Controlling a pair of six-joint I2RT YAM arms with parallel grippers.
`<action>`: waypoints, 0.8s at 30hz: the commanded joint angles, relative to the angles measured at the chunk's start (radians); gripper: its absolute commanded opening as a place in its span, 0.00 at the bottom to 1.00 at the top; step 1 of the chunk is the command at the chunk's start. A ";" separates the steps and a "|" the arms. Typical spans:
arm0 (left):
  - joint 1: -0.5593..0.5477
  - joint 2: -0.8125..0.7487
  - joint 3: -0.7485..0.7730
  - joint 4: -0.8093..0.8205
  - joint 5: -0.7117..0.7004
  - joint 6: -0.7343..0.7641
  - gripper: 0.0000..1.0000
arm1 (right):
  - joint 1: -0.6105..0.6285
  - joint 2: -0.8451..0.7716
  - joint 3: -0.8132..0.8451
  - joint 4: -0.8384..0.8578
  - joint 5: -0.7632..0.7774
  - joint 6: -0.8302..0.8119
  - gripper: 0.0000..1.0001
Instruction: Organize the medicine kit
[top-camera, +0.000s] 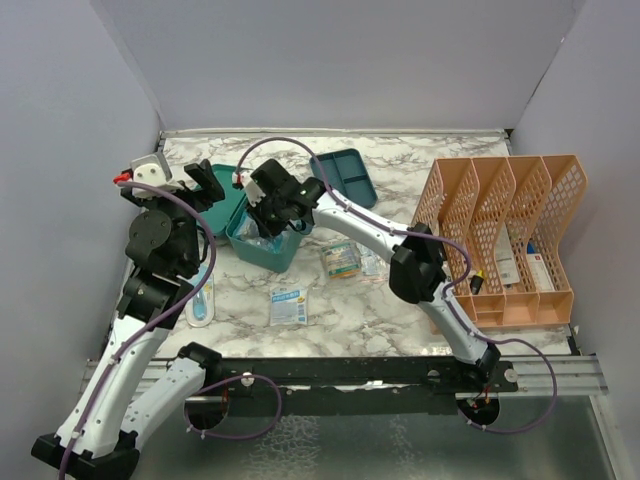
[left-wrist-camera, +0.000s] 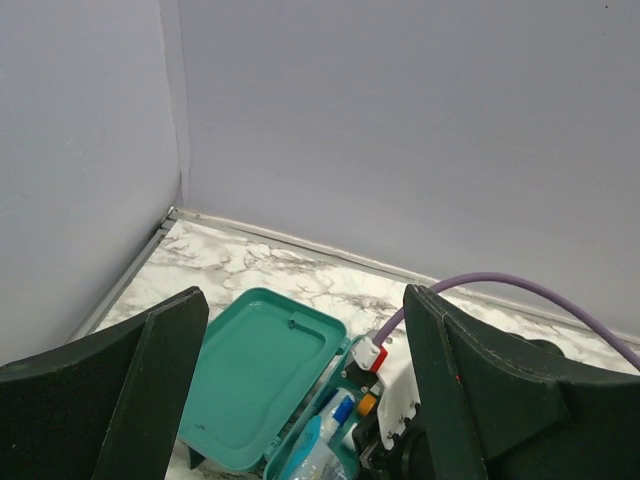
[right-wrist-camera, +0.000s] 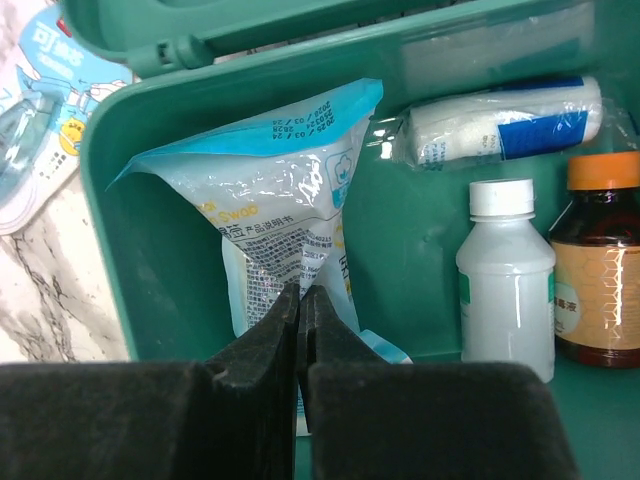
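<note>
Teal-green plastic medicine kit (right-wrist-camera: 130, 250): the right wrist view shows its blue-printed clear pouch (right-wrist-camera: 270, 200) and, at 3 o'clock, white bottle (right-wrist-camera: 505, 290). Right fingers (right-wrist-camera: 255, 355) pressed together, left fingers (left-wrist-camera: 150, 380) spread.

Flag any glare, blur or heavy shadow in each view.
Top external: even, soft light, sharp, only faint shadows. Left wrist: the open left claw reads near-black, detail lost. Right wrist: highlights on the plastic bag; the shut right claw is close and soft.
</note>
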 joint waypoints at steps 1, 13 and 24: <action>-0.004 0.004 0.031 0.001 0.041 0.011 0.82 | 0.003 0.042 0.024 -0.020 -0.038 -0.018 0.01; -0.004 0.013 0.046 -0.032 0.071 0.020 0.82 | 0.002 0.115 0.049 0.016 0.025 -0.012 0.23; -0.004 0.055 0.048 -0.062 0.139 -0.003 0.82 | -0.007 -0.035 0.031 0.105 0.054 0.085 0.47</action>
